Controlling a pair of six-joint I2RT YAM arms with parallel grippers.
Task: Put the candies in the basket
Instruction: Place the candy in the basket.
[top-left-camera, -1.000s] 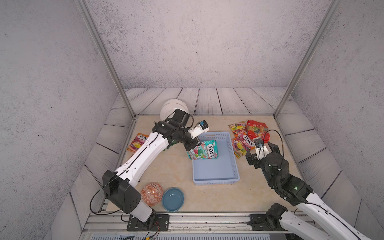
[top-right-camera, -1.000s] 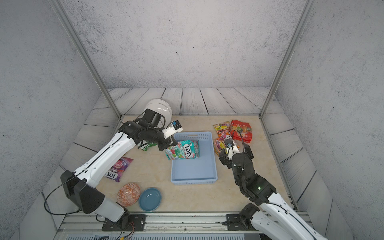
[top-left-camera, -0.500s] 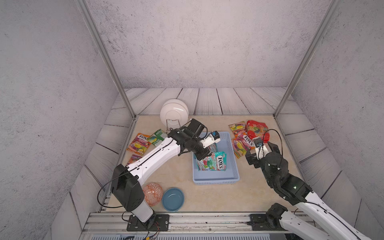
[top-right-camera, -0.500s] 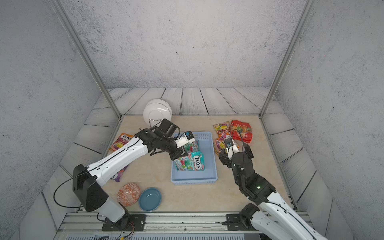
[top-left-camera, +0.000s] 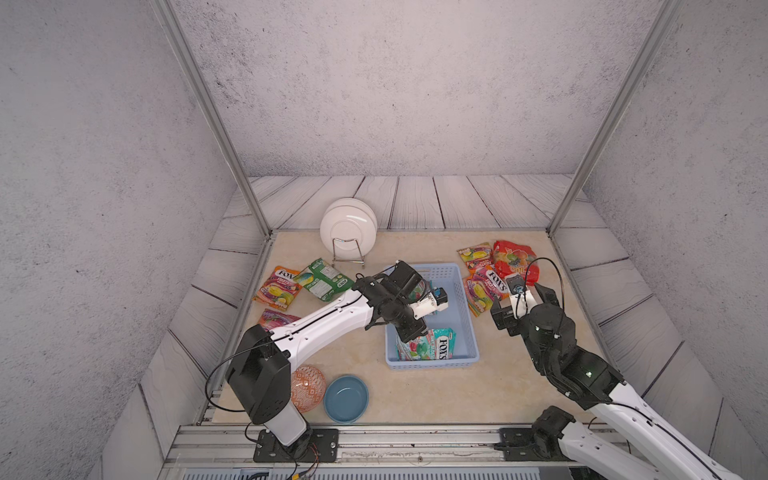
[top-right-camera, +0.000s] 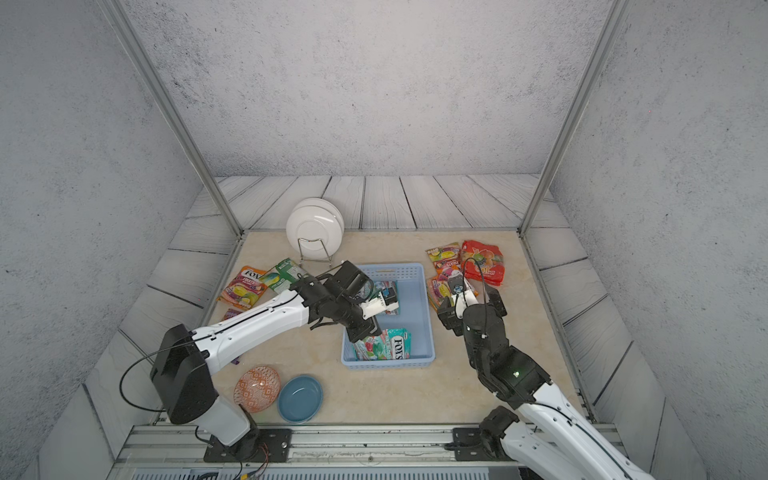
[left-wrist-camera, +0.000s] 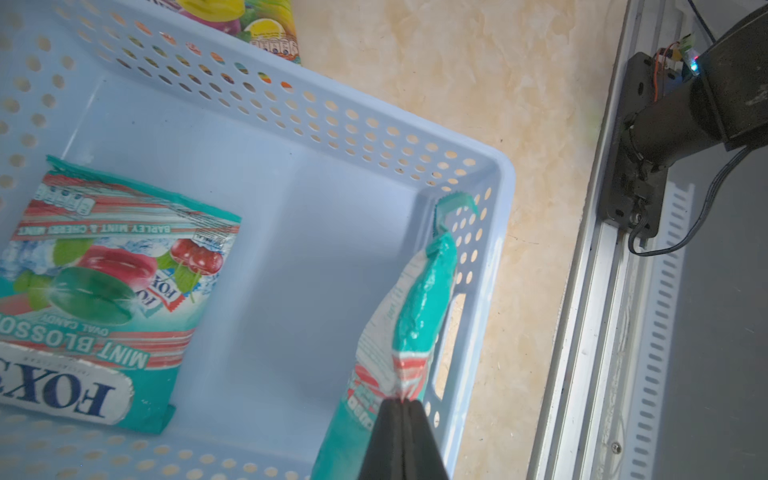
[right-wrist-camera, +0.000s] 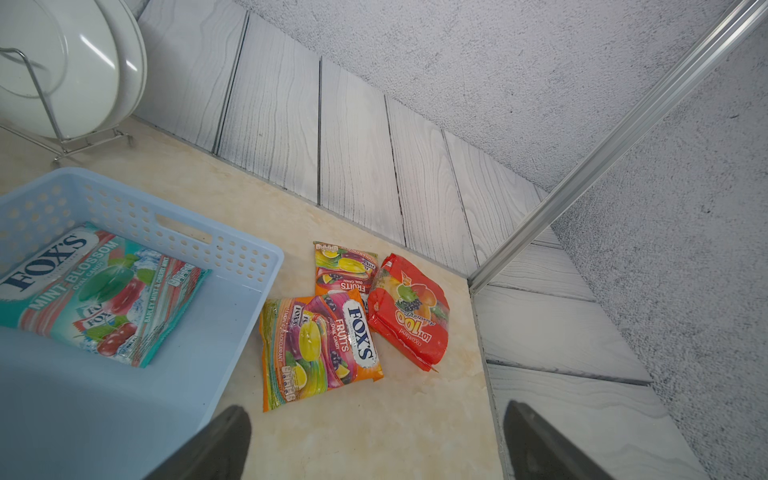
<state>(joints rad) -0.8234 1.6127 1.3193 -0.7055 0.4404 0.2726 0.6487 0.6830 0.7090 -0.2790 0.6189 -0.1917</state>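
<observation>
Teal bag (left-wrist-camera: 419, 299): likely light, limp, slick; pinch edge seam.
Left gripper (left-wrist-camera: 401, 402): clamped on it.
Right gripper (right-wrist-camera: 376, 419): spread, empty.

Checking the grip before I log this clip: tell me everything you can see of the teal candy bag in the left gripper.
The teal candy bag is glossy plastic, crinkled and puffed, with red-and-white stripes and a white FOX'S label that shows in a top view. The left gripper, shut, pinches one edge. The bag hangs edge-on inside the basket, along the wall with the handle slot, its far crimped end curled against that wall near the corner. Whether it rests on the floor is unclear.
</observation>
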